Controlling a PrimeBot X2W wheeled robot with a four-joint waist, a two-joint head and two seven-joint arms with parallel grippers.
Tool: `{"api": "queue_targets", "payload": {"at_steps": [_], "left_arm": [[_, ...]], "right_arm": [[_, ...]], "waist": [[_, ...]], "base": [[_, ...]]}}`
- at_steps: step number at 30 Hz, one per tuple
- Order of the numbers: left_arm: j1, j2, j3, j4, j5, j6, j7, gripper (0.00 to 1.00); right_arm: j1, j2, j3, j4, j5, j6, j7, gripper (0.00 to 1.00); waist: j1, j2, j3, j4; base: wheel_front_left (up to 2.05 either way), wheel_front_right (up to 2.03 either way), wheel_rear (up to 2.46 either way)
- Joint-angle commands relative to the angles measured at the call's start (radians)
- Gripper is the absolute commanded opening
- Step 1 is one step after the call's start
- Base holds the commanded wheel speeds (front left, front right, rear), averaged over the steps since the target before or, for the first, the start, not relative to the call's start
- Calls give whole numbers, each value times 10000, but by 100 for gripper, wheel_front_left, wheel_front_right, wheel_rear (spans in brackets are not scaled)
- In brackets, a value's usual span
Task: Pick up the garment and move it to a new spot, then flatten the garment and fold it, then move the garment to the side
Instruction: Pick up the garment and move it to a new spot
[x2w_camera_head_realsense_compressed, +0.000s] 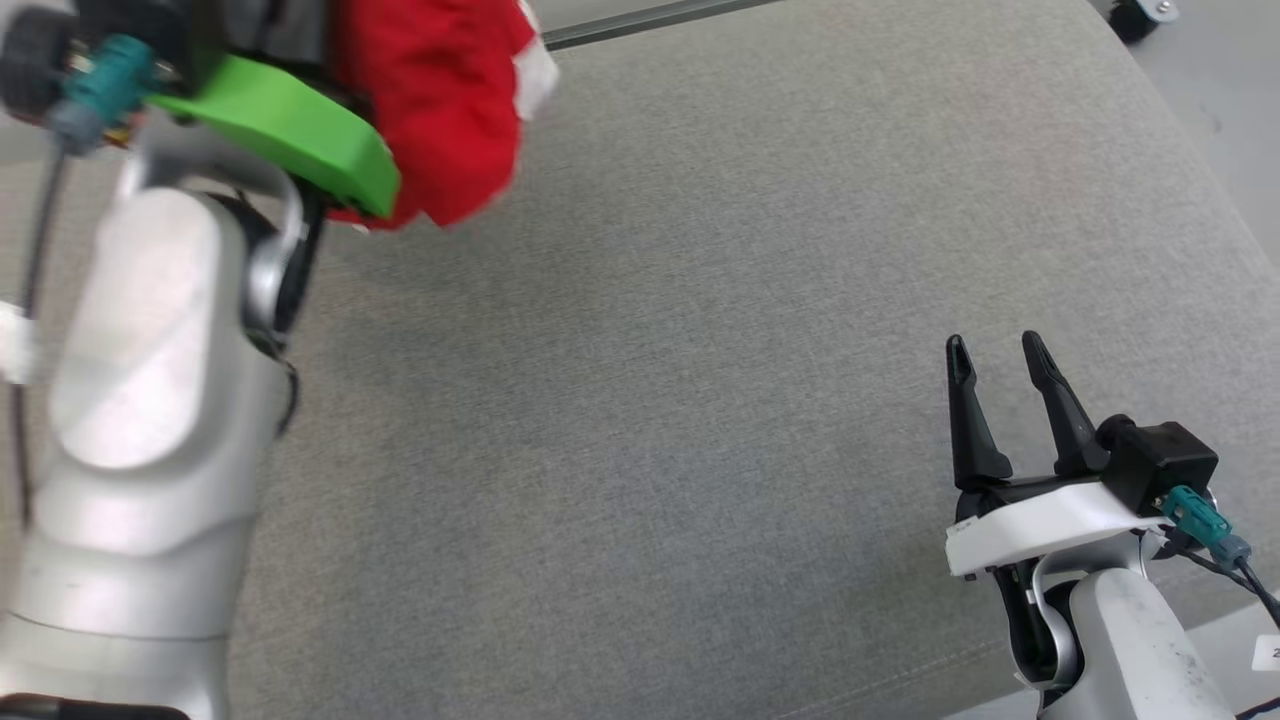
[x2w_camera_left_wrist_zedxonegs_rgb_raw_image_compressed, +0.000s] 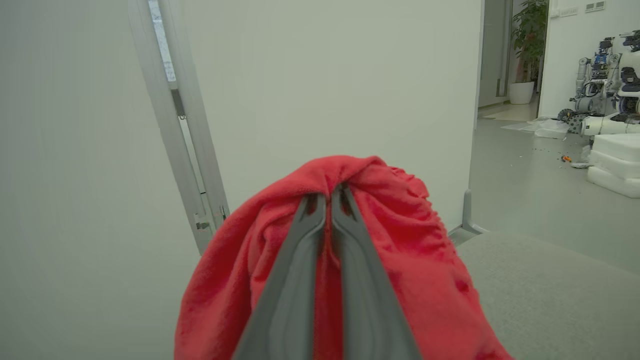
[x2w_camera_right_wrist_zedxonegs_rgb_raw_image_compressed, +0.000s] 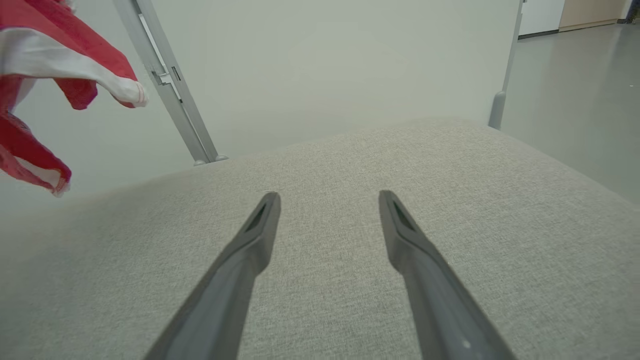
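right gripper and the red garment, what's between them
Only bare grey cushion lies between the open right gripper and the red garment, which hangs from the shut left gripper; the head view shows it.

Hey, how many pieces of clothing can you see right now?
1: a red garment with white trim, pinched in the shut left gripper and held up off the grey cushion, at the head view's upper left. The left forearm could hide another.

Grey padded surface (x2w_camera_head_realsense_compressed: 700, 350), woven fabric cover, rounded far corner, flat
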Motion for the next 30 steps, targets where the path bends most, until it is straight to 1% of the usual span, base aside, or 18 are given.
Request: {"api": "queue_targets", "payload": {"at_steps": [1,7,10,15,16,17,19,23,30], "left_arm": [[285,-106,-160,109,28,-31,-94,0],[1265,-954,-942,889,-107,-84,-532,0],[1799,-1244,-1296,1425,-196,-95,-815,0],[2451,-1530,-1865,2359,-336,-64,-1123,0],[2509,-1557,-1990,2559,-384,-87,-1158,47],[2498,-1571,-2083,2676,-343,-99,-1234,100],[2376,-1586,-2238,2884,-238,-46,-1435,100],[2098,-1579,-2133,2918,-250,98,-1898,100],[2409,-1040,-1631,2530,-96,459,-2241,100]], "right_arm": [[-53,-8,35,-16,63,-3,-33,100],[-112,-8,23,17,130,-3,-33,100],[-125,-7,6,50,133,-3,-33,100],[-156,-7,85,140,82,-3,-33,100],[-160,-10,93,166,59,-3,-33,100],[-162,-10,106,181,44,-3,-33,100],[-141,-10,106,214,-7,-3,-33,100],[43,-10,49,246,-134,-3,-34,100],[268,-13,26,265,-320,-3,-34,100]], "waist": [[1,-1,178,-257],[1,-1,290,-350],[1,-1,302,-329],[1,-1,234,-205],[1,-1,209,-162],[1,-1,186,-129],[1,-1,94,-17],[1,-1,-161,246],[1,-1,-616,781]], "base": [[0,0,0],[0,0,0],[0,0,0],[0,0,0],[0,0,0],[0,0,0],[0,0,0],[0,0,0],[0,0,0]]}}
